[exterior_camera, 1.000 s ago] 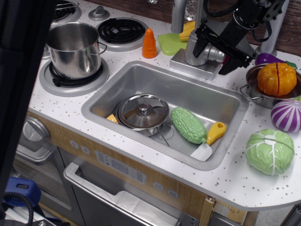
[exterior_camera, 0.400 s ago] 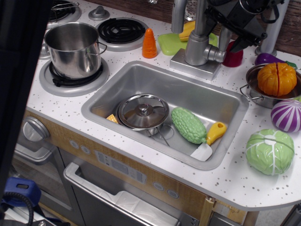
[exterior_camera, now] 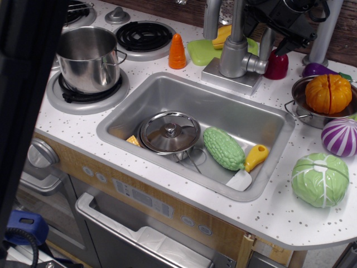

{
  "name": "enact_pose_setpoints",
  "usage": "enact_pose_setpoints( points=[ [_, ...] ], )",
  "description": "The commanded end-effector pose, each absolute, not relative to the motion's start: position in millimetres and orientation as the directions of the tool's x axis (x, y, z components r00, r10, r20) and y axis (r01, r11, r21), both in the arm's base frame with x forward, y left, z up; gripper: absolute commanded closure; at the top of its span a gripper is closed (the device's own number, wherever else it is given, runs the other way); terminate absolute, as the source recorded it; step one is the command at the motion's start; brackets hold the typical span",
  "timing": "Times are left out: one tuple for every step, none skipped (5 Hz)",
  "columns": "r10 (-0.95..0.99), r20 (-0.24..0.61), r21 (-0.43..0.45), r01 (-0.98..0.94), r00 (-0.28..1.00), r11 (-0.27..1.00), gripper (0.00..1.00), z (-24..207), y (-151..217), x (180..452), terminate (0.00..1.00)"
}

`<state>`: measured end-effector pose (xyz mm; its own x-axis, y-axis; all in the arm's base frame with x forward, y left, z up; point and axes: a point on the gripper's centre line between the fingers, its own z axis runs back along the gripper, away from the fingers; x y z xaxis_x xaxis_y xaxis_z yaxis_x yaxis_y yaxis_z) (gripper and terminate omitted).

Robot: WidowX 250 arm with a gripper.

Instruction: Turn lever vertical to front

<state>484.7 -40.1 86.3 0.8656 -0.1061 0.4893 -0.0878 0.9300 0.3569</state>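
The faucet body (exterior_camera: 232, 56) stands on its base behind the sink (exterior_camera: 268, 120). A stubby side knob (exterior_camera: 255, 64) sticks out to its right. The lever (exterior_camera: 266, 46), a slim silver bar, rises upright from that knob. My black gripper (exterior_camera: 268, 30) hovers at the lever's top end with its fingers apart, one finger (exterior_camera: 249, 22) left of the bar and one (exterior_camera: 285, 46) to its right. The lever's tip is hidden behind the gripper, and I cannot tell whether a finger touches it.
A red cup (exterior_camera: 277, 65) stands just behind the lever. A bowl with an orange pumpkin (exterior_camera: 328, 93), a purple onion (exterior_camera: 339, 137) and a cabbage (exterior_camera: 319, 179) lie to the right. The sink holds a lid (exterior_camera: 169, 132), a green gourd (exterior_camera: 223, 148) and a spatula (exterior_camera: 249, 166). A pot (exterior_camera: 87, 58) and an orange cone (exterior_camera: 177, 52) are at the left.
My gripper has risen from around the side knob to the lever's top and shifted back and to the right. The lever, hidden before, now shows standing upright.
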Motion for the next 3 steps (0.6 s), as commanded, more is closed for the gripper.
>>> enact_pose_setpoints(
  points=[
    [-0.096,0.557,0.325,-0.11,0.825,0.939,0.0,108.0,-32.9,499.8,0.0],
    [-0.087,0.554,0.32,-0.116,0.828,0.94,1.0,108.0,-34.3,500.6,0.0],
    [-0.048,0.529,0.307,-0.138,0.847,0.942,1.0,108.6,-44.5,487.0,0.0]
  ],
)
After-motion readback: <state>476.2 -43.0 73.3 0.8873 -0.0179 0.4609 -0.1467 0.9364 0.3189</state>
